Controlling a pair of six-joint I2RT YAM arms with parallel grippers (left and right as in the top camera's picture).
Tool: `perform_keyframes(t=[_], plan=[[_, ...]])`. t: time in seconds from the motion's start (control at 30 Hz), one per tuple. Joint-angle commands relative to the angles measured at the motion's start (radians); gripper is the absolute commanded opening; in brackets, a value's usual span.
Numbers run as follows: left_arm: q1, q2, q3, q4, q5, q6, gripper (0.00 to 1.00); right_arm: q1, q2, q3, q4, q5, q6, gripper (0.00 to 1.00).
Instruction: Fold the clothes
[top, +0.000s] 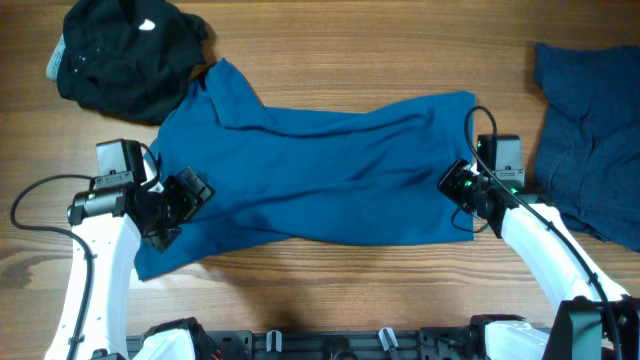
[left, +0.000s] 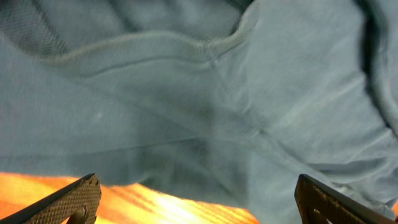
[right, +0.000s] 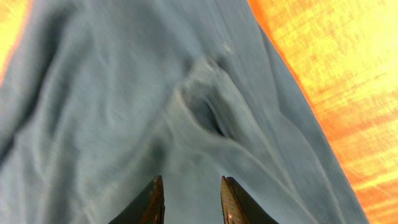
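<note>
The shirt (top: 320, 170) is seen crumpled beneath both end effectors; flattening is judged to be in hand. The left end effector (left: 198, 198) is spread wide and the right end effector (right: 191, 200) narrowly parted, with nothing pinched. An edge must be grasped next.

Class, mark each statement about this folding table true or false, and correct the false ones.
1. The medium-blue shirt lies between the black garment and the darker blue garment. True.
2. The left hand is shut on the shirt. False: its jaws stand wide open over the shirt's edge.
3. The black garment lies at the near right. False: it lies at the far left.
4. The right hand is at the shirt's right end. True.
5. The shirt is folded into a neat square. False: it lies spread out and wrinkled.
</note>
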Motion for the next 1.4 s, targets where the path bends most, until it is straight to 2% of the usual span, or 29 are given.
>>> perform_keyframes(t=[0.0,0.13,0.2,0.27,0.4,0.6,0.83,0.97,1.23,1.37], plan=[[-0.006,-0.015,0.021,0.015,0.008,0.055,1.0,-0.003,-0.04,0.053,-0.072,-0.019,-0.031,0.31],[-0.023,-0.046,0.047,0.024,0.108,0.133,1.0,-0.003,-0.112,0.083,-0.147,-0.169,-0.12,0.34],[-0.067,-0.054,0.047,0.038,0.126,0.136,1.0,0.0,-0.123,0.083,-0.182,-0.298,-0.179,0.4],[-0.112,-0.042,0.047,0.045,0.125,0.129,1.0,0.006,-0.113,0.081,-0.229,-0.331,-0.199,0.42],[-0.185,0.026,0.046,0.053,0.112,0.049,1.0,0.024,-0.062,0.061,-0.307,-0.327,-0.206,0.37],[-0.196,0.19,0.047,0.087,0.095,0.042,1.0,0.023,0.072,0.037,-0.284,-0.327,-0.166,0.16],[-0.196,0.315,0.047,0.134,0.082,0.043,1.0,0.023,0.204,0.037,-0.222,-0.311,-0.156,0.11],[-0.196,0.349,0.046,0.13,-0.008,0.042,0.99,0.023,0.256,0.037,-0.216,-0.236,-0.123,0.09],[-0.188,0.356,0.046,0.119,-0.022,0.042,1.0,-0.01,0.269,0.037,-0.228,-0.209,-0.048,0.09],[-0.176,0.356,0.046,0.119,-0.023,0.043,1.0,-0.066,0.269,0.038,-0.227,-0.195,-0.056,0.07]])
